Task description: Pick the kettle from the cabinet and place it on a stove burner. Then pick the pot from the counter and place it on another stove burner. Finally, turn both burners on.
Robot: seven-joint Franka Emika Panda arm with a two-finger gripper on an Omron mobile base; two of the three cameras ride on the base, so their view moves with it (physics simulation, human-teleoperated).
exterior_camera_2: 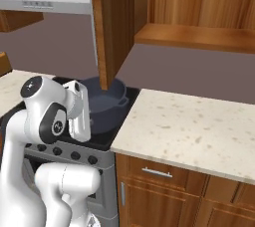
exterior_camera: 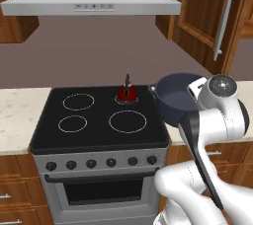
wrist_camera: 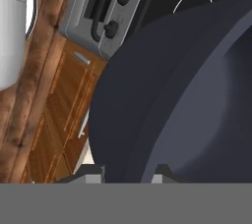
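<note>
Above the black glass cooktop hangs a silver range hood, and to its right the brown wood wall cabinet stands open, its door with the long silver bar handle swung out into the room. From the right base view that door's edge cuts down in front of the stove and hides part of the pot.

On the cooktop I count four thin white circle outlines: two at the back, two at the front, the front right one the largest. One small glossy red kettle with a black arched handle sits upright on the small back right circle. Six black knobs line the stove's grey front panel. One beige speckled stone counter runs to the right, over brown drawers with silver handles.

One round dark blue-grey pot is off the counter, raised at the stove's right edge, apart from the kettle, tilted slightly. The white arm folds up from the base, elbow bent sharply, wrist level with the pot. In the hand view the gripper has its two fingertips pinched on the pot's rim, one inside the wall and one outside.
</note>
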